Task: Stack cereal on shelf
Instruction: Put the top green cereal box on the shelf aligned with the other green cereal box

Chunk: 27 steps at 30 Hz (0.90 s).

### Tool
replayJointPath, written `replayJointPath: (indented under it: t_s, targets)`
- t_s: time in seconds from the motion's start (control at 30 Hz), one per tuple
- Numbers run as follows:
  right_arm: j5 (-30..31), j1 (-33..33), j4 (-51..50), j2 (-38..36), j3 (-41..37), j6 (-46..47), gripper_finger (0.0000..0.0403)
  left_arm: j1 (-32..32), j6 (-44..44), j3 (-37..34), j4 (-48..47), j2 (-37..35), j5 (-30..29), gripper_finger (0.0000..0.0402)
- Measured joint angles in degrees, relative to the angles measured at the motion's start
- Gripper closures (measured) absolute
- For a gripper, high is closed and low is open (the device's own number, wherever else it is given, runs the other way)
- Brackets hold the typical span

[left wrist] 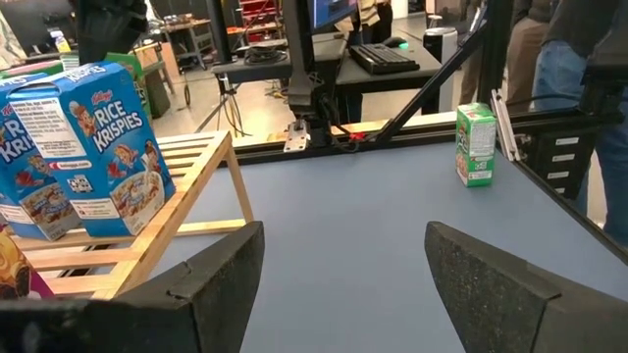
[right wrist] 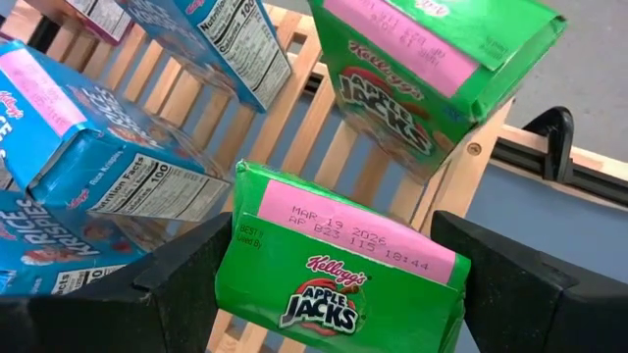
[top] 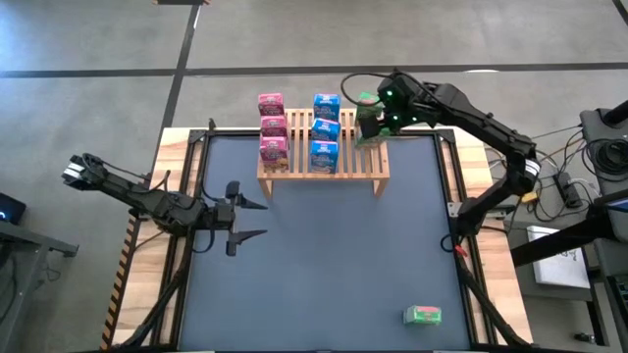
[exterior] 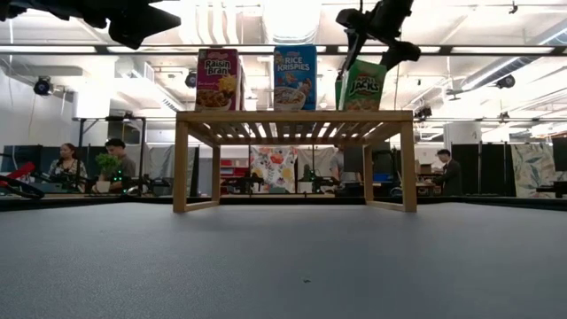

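The wooden slatted rack stands at the table's far middle. Three pink boxes and three blue boxes stand on it in two rows. My right gripper is over the rack's right part, shut on a green Apple Jacks box. A second green box stands on the slats just beyond it. A third green box lies on the table near the front right. My left gripper is open and empty, left of the rack, above the table. My right gripper pinches the green box between its two fingers, one on each narrow side near the box's top end. The fingers come from above, slanting down. The box hangs tilted, its lower edge at the rack's top; whether it rests there I cannot tell.
The third green box also shows upright in the left wrist view. The dark mat in front of the rack is bare except for that box. Metal rails run along the table's sides. People sit and stand in the room beyond.
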Motion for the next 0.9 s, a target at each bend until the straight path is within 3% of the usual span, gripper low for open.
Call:
replayJointPath:
  t_s: [0.9]
  targets:
    - [-0.1, 0.5, -1.1, 2.1, 1.7, 0.3, 0.0081, 0.0, -0.2, 0.0, -0.4, 0.0, 0.0, 0.0136]
